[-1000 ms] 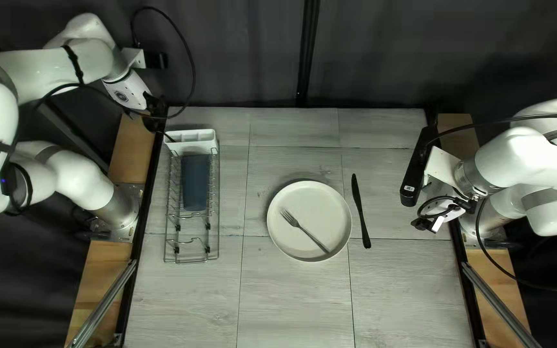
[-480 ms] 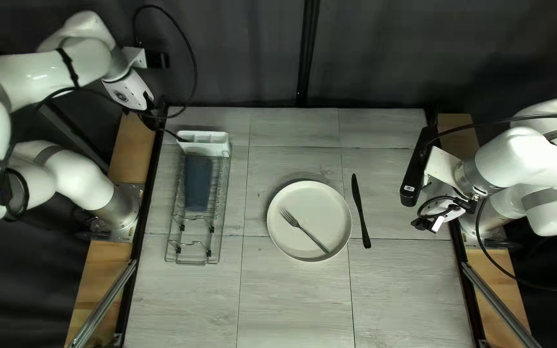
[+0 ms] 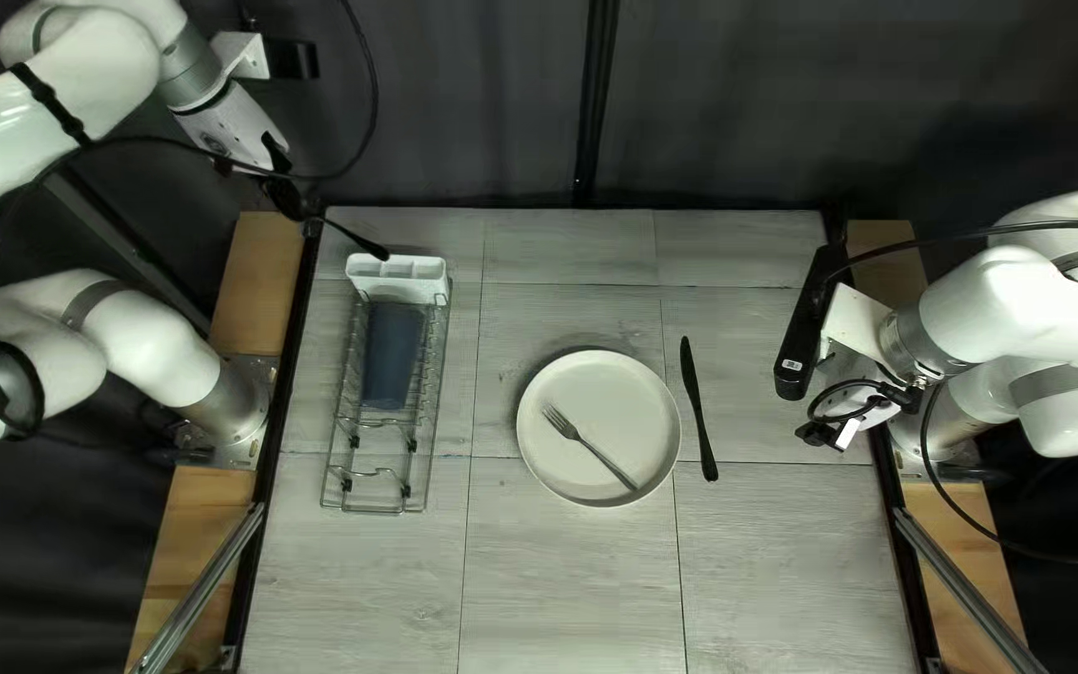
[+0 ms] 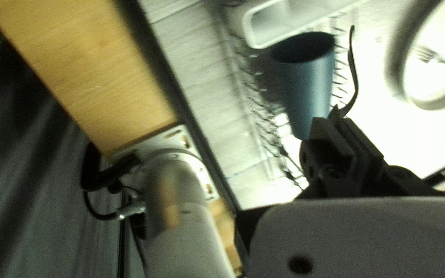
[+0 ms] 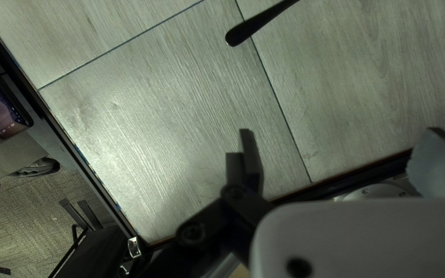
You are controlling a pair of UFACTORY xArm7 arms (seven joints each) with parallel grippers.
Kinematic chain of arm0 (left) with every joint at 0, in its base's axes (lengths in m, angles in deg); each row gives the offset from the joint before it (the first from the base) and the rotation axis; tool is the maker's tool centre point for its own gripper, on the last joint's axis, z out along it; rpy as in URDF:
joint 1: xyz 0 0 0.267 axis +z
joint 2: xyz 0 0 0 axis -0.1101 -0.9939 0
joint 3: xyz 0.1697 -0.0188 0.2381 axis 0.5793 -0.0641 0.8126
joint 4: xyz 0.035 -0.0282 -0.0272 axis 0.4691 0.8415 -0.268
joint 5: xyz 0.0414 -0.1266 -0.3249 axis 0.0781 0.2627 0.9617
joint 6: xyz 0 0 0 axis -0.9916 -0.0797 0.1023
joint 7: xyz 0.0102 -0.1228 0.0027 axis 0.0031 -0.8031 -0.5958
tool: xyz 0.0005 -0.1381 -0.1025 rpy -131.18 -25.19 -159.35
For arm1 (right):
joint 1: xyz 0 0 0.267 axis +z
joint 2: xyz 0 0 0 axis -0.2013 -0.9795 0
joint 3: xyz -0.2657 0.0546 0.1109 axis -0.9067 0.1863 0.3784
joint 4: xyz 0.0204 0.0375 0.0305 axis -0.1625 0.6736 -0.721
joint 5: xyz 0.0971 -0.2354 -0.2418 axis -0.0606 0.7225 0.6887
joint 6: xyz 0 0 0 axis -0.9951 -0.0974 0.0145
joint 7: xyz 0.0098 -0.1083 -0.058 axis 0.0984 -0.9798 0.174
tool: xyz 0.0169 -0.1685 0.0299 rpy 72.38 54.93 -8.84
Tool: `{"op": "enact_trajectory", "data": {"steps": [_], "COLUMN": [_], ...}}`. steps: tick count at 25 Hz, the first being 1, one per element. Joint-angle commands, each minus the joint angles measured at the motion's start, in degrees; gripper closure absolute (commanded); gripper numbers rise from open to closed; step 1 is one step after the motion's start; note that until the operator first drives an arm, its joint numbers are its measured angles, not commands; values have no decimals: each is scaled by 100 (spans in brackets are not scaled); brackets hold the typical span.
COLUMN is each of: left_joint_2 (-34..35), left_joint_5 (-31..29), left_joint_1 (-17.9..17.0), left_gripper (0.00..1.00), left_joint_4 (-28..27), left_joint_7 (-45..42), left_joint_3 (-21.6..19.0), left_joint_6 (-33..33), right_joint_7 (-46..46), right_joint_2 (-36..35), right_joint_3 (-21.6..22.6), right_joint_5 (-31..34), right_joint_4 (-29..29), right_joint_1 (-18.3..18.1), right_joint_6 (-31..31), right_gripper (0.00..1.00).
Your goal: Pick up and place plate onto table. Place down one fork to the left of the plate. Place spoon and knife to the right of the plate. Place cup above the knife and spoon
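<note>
One spoon [image 3: 373, 250], bowl end hidden in left gripper [image 3: 311, 222] — arm [image 3: 46, 119] cut off

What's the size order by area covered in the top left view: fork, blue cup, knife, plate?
Largest to smallest:
1. Plate, clearly
2. Blue cup
3. Knife and fork: both thin, areas too close to rank
</note>
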Motion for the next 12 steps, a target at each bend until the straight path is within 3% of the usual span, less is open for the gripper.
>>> {"op": "enact_trajectory", "data": {"steps": [1,7,12], "left_joint_2": [-392,-1505,-2433], "left_joint_5": [569,1354,1575], "left_joint_1": [-430,-1047,-1319], "left_gripper": [100,100,100], "left_joint_4": [-253,-569,-762], "left_joint_7": [-80,83,378], "left_joint_3": [-443,-1375,-1895], "left_joint_6": [216,1213,1987], "right_joint_7": [0,0,0], "right_joint_2": [0,0,0], "right_joint_3": [0,0,0], "right_joint_5": [0,0,0], "right_joint_4": [0,0,0], "right_joint_1": [0,0,0], "right_joint_6": [0,0,0], "right_gripper": [0,0,0]}}
